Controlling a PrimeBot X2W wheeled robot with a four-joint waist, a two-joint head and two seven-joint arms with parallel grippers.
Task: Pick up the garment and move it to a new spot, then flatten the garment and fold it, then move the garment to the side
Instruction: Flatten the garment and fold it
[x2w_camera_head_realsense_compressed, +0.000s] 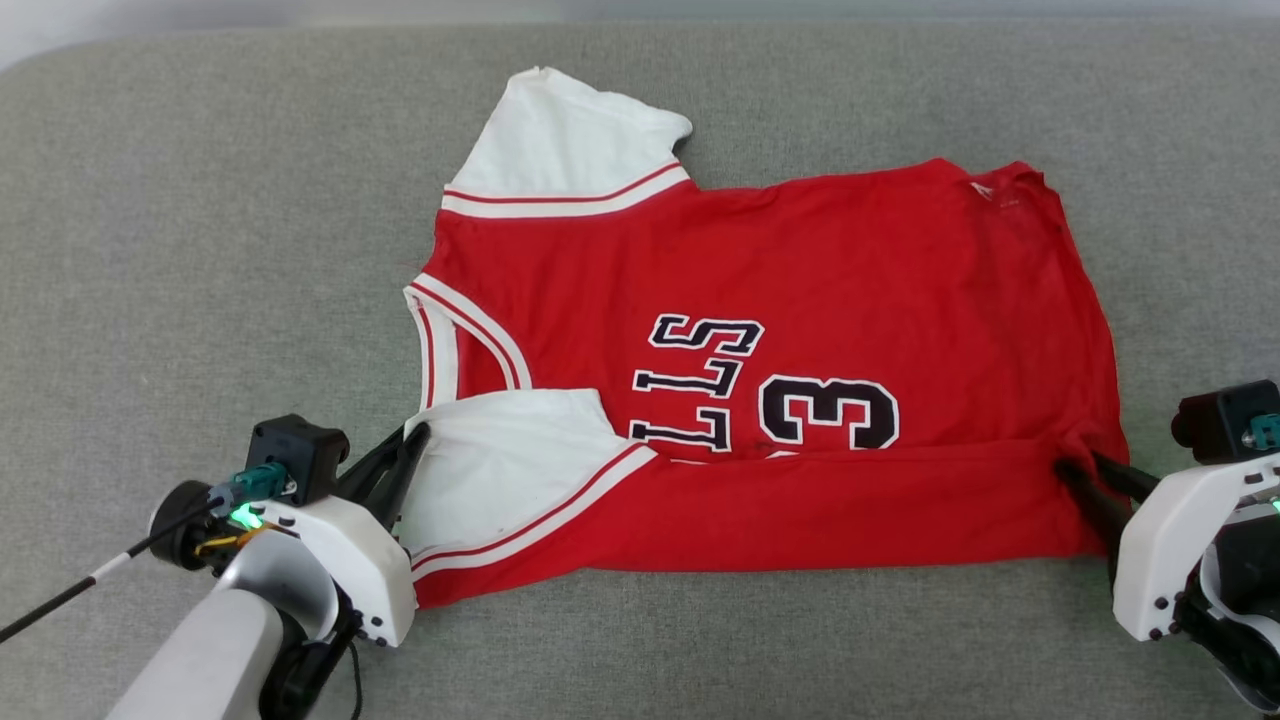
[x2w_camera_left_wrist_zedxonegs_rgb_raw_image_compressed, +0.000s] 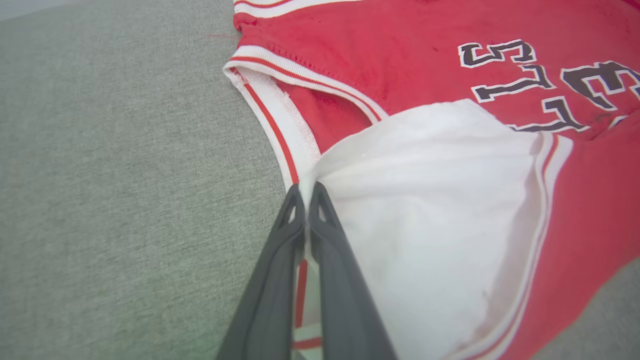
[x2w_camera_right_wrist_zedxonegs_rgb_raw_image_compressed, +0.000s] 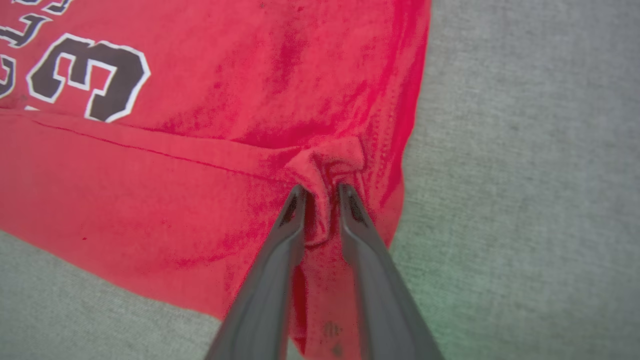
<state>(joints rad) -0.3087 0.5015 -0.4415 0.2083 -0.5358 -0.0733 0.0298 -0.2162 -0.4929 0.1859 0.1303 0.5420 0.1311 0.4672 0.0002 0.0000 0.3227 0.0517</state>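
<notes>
Between the left gripper (x2w_camera_left_wrist_zedxonegs_rgb_raw_image_compressed: 306, 189), clamped on the white sleeve (x2w_camera_head_realsense_compressed: 500, 465), and the right gripper (x2w_camera_right_wrist_zedxonegs_rgb_raw_image_compressed: 321, 189), slightly parted around a fabric pucker (x2w_camera_right_wrist_zedxonegs_rgb_raw_image_compressed: 327, 162), the garment (x2w_camera_head_realsense_compressed: 800, 270) is laid half-folded and could be dragged askew by uneven release.

You have the garment (x2w_camera_head_realsense_compressed: 800, 260) lying flat on the grey cloth surface (x2w_camera_head_realsense_compressed: 200, 250), neck to the left and hem to the right. It is a red jersey with white short sleeves and red-and-white striped trim at the sleeve seams and neckline. Dark, white-edged lettering and a number 3 run across the chest. Its near long edge is folded over the body, so a red band covers part of the print. The far sleeve (x2w_camera_head_realsense_compressed: 560, 130) lies spread toward the far side. The near sleeve (x2w_camera_head_realsense_compressed: 500, 470) lies folded in beside the neckline. At the near right corner the fabric gathers into a small pucker (x2w_camera_right_wrist_zedxonegs_rgb_raw_image_compressed: 330, 165).
</notes>
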